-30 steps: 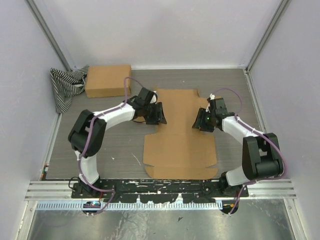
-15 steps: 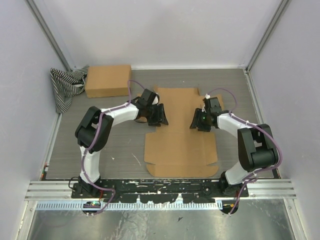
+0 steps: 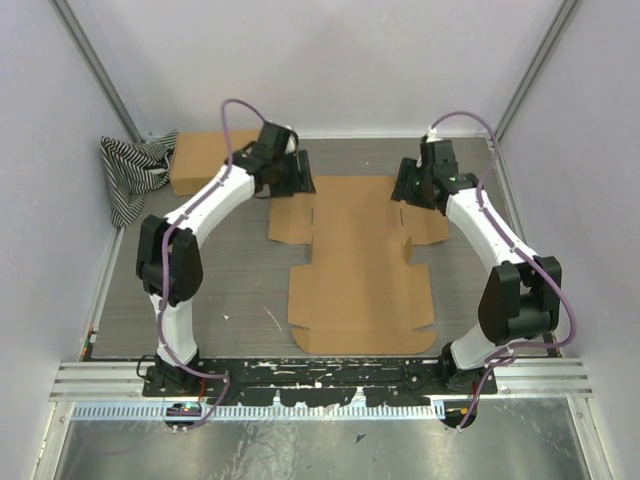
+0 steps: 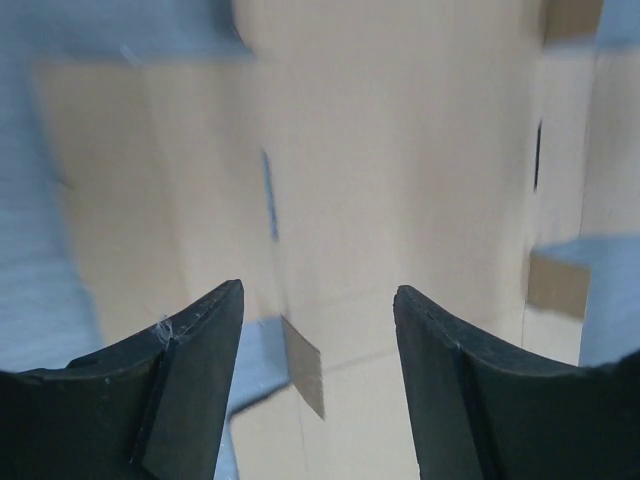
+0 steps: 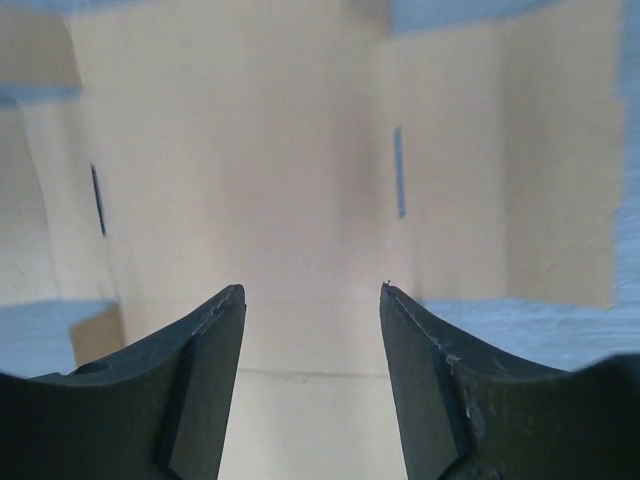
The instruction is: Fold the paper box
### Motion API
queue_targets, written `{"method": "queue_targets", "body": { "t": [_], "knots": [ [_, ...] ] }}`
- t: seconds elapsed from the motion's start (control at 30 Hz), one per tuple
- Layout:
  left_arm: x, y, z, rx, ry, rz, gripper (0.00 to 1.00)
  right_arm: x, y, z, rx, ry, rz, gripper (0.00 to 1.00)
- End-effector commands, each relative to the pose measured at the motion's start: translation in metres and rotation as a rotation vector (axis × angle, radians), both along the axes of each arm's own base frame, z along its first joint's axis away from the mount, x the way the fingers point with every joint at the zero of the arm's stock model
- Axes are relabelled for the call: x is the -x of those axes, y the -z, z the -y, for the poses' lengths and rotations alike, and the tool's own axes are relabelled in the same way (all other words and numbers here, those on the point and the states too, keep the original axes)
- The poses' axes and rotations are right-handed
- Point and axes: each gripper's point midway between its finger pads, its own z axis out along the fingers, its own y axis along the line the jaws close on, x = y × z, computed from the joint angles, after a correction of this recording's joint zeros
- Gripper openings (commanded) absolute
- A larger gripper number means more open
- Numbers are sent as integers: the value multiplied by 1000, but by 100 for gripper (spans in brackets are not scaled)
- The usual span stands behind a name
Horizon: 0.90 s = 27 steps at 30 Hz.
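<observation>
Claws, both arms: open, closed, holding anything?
Left claw: open, empty, over the paper box.
Right claw: open, empty, over the same box.

Both white-and-black jointed arms stretch far forward, elbows bowed outward. The left black two-finger gripper point(image 3: 298, 177) and the right black two-finger gripper point(image 3: 407, 186) angle inward toward each other, jaws parted and holding nothing.

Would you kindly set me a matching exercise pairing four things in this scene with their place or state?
1 paper box
2 other cardboard box
3 striped cloth
4 left tool

A crumpled, far left corner
B open, above the paper box
C flat and unfolded, centre of view
D box-shaped, beside the cloth

Pairs: 1-C, 2-D, 3-A, 4-B
</observation>
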Motion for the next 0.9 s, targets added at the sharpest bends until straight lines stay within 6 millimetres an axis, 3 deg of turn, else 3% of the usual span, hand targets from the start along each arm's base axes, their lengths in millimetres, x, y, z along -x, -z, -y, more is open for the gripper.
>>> {"method": "queue_targets", "body": {
  "t": [0.0,0.1,0.3,0.6,0.87],
  "knots": [
    [-44,-36,-47,-102,-105,79,68,-10,-48,41,66,99,83,62],
    [-72,-27,-48,-130,-118,61,67,-8,-51,53,45,128,89,62],
    [-106,-10,-18,-87,-71,21,64,6,-38,55,35,119,53,62],
    [-120,37,-2,-52,-90,-26,61,15,-34,52,18,106,51,61],
    [-127,60,7,-80,-116,0,57,13,-34,47,-4,85,53,60]
  ]
}}
